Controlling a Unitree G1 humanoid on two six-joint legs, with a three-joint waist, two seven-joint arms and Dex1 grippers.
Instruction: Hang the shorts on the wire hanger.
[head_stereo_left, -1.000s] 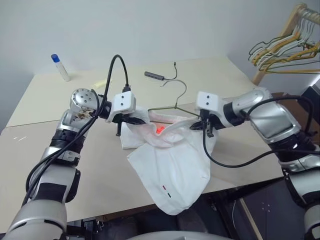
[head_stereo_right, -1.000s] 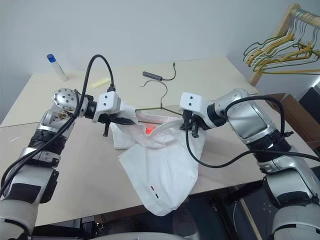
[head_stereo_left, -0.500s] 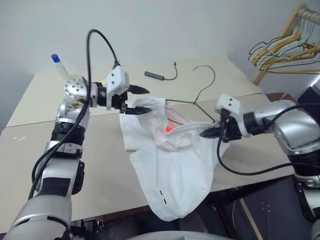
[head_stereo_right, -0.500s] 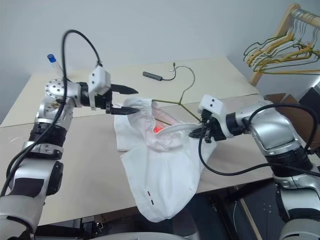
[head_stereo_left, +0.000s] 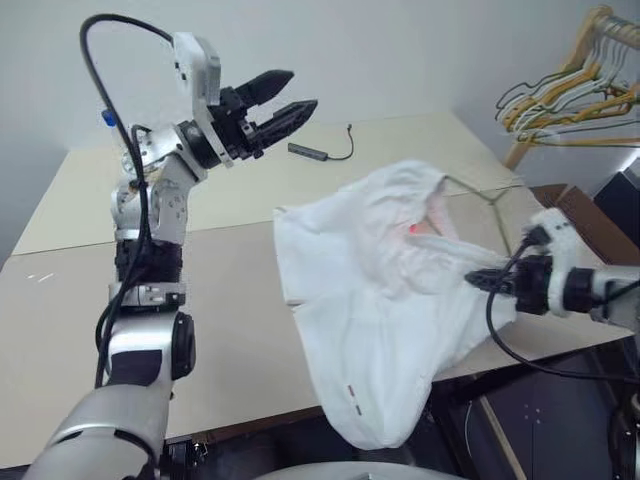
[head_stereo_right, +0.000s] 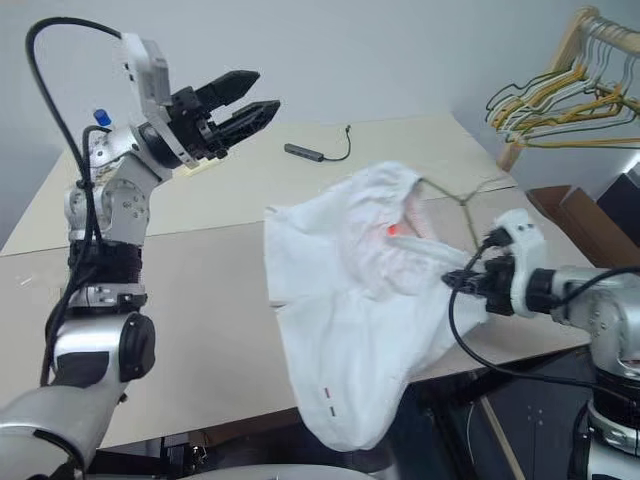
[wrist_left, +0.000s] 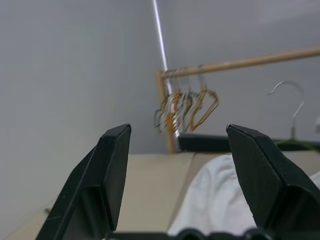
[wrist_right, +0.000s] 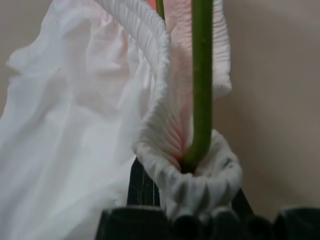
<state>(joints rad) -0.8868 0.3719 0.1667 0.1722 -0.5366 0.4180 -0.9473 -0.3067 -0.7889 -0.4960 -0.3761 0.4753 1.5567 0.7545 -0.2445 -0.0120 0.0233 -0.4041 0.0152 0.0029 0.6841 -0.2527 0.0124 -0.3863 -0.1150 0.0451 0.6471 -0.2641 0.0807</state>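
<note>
Table (head_stereo_left: 230, 290), L tool (head_stereo_left: 285, 100) raised, released shorts (head_stereo_left: 380, 300)

Silver-jointed arms, black cables, white wrist housings, black-fingered left gripper (head_stereo_left: 282, 103).

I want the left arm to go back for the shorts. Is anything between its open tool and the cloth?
Nothing visible is. The left tool hangs open above the table, and only bare tabletop lies between it and the shorts. A small dark gadget lies off to the far side.

Lab: bare table (head_stereo_left: 230, 300), hanger rack (head_stereo_left: 570, 95)
</note>
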